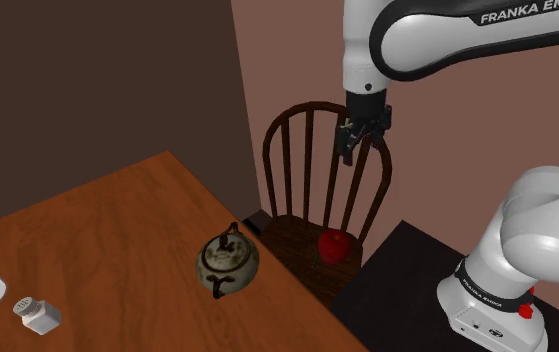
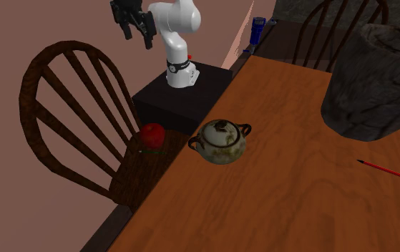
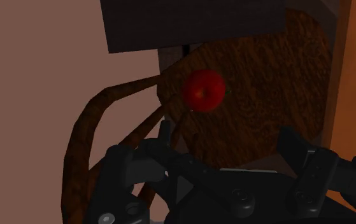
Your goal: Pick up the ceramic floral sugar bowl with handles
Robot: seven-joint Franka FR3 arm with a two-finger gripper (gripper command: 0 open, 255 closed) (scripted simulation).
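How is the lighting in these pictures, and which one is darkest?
Shoulder view: dim, the white arm brightest, the sugar bowl muted. Second exterior view: best lit, the table warm orange. Wrist view: darkest, the red apple alone stands out.

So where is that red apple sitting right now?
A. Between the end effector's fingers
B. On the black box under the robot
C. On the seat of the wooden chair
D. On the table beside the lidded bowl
C: the red apple rests on the wooden chair's seat, off the table, where the two-handled sugar bowl stands apart from it.
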